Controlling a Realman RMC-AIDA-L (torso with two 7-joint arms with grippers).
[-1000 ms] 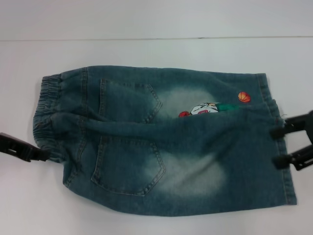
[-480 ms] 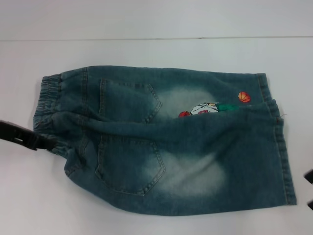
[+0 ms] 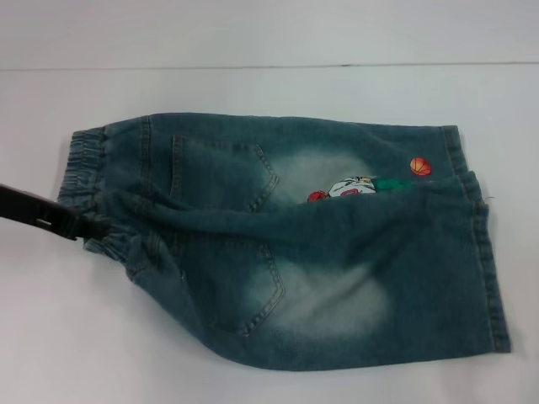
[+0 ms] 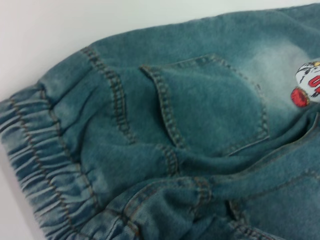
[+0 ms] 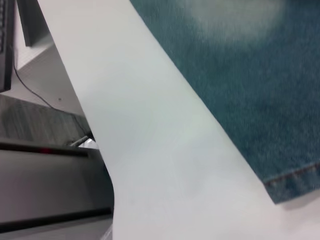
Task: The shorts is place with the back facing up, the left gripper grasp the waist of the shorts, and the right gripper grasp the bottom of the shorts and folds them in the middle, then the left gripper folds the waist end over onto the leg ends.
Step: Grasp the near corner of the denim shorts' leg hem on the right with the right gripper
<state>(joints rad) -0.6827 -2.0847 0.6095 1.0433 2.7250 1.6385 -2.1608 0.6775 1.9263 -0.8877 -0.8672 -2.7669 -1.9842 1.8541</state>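
The blue faded-wash denim shorts (image 3: 295,244) lie spread out on the white bench (image 3: 269,93); my black left gripper (image 3: 84,229), jaws pinching the ruffled waist end (image 3: 88,181), is placed to carry its near side over toward the far leg.

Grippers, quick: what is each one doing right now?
Left gripper: shut on the waist end of the shorts, which bunches at its tips.
Right gripper: out of every view; holding nothing, though whether it is open or shut cannot be told.
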